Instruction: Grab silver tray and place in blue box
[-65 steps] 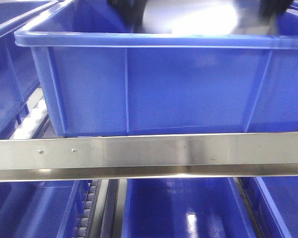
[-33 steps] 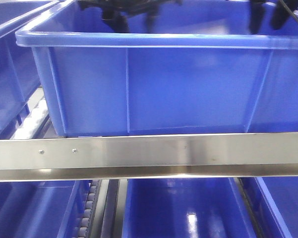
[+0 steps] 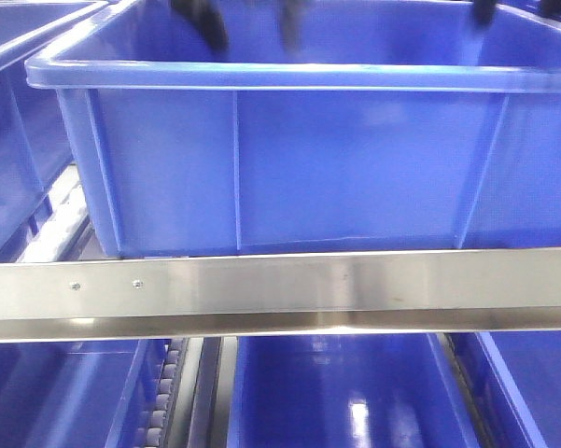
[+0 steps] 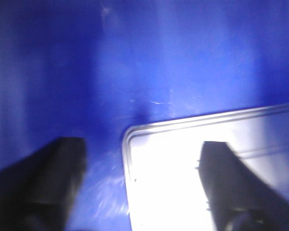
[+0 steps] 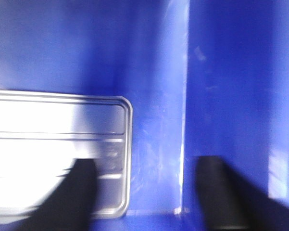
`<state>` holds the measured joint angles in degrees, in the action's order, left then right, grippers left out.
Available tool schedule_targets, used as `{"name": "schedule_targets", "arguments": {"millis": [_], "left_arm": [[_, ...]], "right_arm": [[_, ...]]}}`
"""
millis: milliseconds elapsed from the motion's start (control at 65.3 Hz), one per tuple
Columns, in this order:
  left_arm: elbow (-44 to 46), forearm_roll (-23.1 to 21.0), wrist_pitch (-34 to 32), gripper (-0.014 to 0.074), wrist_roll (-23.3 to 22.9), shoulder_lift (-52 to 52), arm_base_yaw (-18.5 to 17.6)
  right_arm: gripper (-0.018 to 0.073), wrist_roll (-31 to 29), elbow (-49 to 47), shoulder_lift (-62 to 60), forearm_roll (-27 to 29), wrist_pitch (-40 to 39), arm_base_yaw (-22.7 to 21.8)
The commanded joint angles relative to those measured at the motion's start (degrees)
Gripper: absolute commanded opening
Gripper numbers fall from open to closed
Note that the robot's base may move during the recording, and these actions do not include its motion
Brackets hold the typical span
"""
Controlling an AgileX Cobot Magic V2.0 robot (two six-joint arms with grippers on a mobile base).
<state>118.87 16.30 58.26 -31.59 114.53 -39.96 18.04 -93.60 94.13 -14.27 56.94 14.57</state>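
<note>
On my left wrist camera the silver tray (image 4: 182,168) lies flat on the floor of the blue box (image 4: 110,72), its rounded corner toward 10 o'clock, glare washing out most of its surface. My left tool (image 4: 139,187) is released, its two dark fingers (image 4: 43,187) spread wide, one over the box floor, the other over the tray; I cannot tell whether it touches.

On the right wrist camera my right tool (image 5: 149,192) is also released, with the tray's ridged end at 9 o'clock.

From the front, I see the box wall (image 3: 289,159) above a steel rail (image 3: 280,294), with blurred finger tips (image 3: 210,23) at 12 o'clock.
</note>
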Motion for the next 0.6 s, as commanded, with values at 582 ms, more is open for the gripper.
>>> {"name": "schedule_targets", "arguments": {"millis": [582], "left_arm": [[-25.4, 0.7, -4.5, -0.0104, 9.7, -26.9, -0.4]], "right_arm": [[0.0052, -2.6, 23.9, -28.0, 0.2, -12.3, -0.2]]}}
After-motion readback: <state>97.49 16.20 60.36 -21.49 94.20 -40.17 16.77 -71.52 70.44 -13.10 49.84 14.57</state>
